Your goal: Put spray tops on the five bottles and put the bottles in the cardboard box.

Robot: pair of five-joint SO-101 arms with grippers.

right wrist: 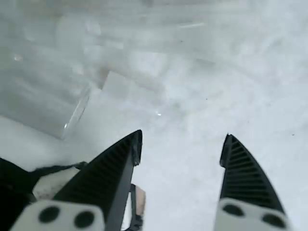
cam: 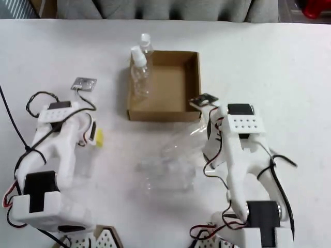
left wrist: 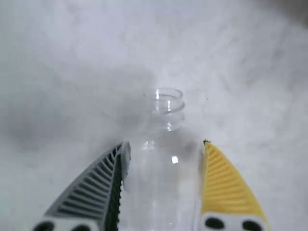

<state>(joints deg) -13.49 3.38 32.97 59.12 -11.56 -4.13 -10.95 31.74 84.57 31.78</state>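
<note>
A clear bottle (left wrist: 166,159) with an open neck and no spray top sits between the grey and yellow fingers of my left gripper (left wrist: 163,149), which is shut on its body over the white table. My left arm (cam: 57,134) stands at the table's left. My right gripper (right wrist: 180,144) is open with only bare table between its black fingers. It hangs just in front of the cardboard box (cam: 192,85), beside a heap of clear bottles (cam: 168,173). Two bottles with white spray tops (cam: 139,70) stand at the box's far left corner.
The heap of clear bottles (right wrist: 57,62) lies between the two arms in the middle of the table. A small camera board is mounted on the left arm. The right arm (cam: 243,155) stands close to the box's near right corner.
</note>
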